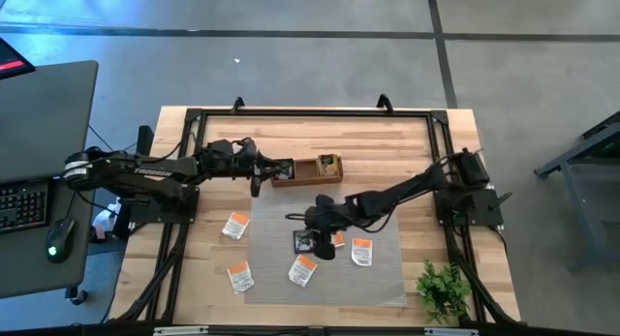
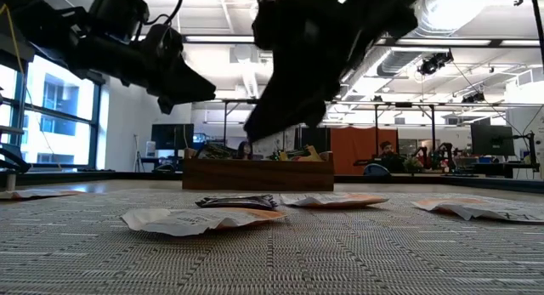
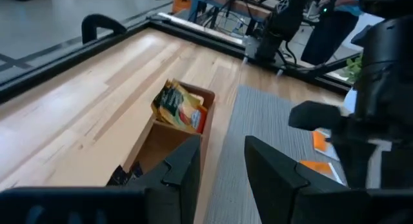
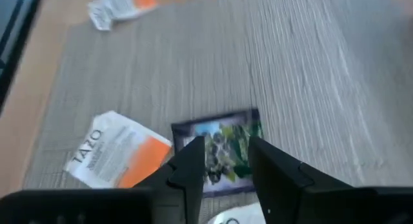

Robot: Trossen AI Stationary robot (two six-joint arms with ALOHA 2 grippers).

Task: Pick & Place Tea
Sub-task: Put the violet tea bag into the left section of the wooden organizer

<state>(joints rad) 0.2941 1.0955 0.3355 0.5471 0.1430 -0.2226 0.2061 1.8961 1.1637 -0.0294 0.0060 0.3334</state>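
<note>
Tea sachets lie flat on a grey mat (image 1: pixel 378 278): a black one (image 4: pixel 222 150) and several white-and-orange ones (image 1: pixel 303 269), (image 1: pixel 361 251); another (image 1: pixel 235 225) lies at the mat's left edge. My right gripper (image 4: pixel 226 162) hovers open just above the black sachet (image 2: pixel 238 201), one finger over each side of it, not touching it. At the mat's far edge stands the wooden box (image 1: pixel 308 169), with yellow-brown sachets (image 3: pixel 177 108) in one compartment. My left gripper (image 3: pixel 222 166) is open with nothing between its fingers, raised beside the box's left end.
A small green plant (image 1: pixel 444 290) stands at the near right corner. A black frame (image 1: pixel 310 111) runs around the table's edge. More white-and-orange sachets lie near the mat's near left part (image 1: pixel 239 275) and close beside the right gripper (image 4: pixel 116 156).
</note>
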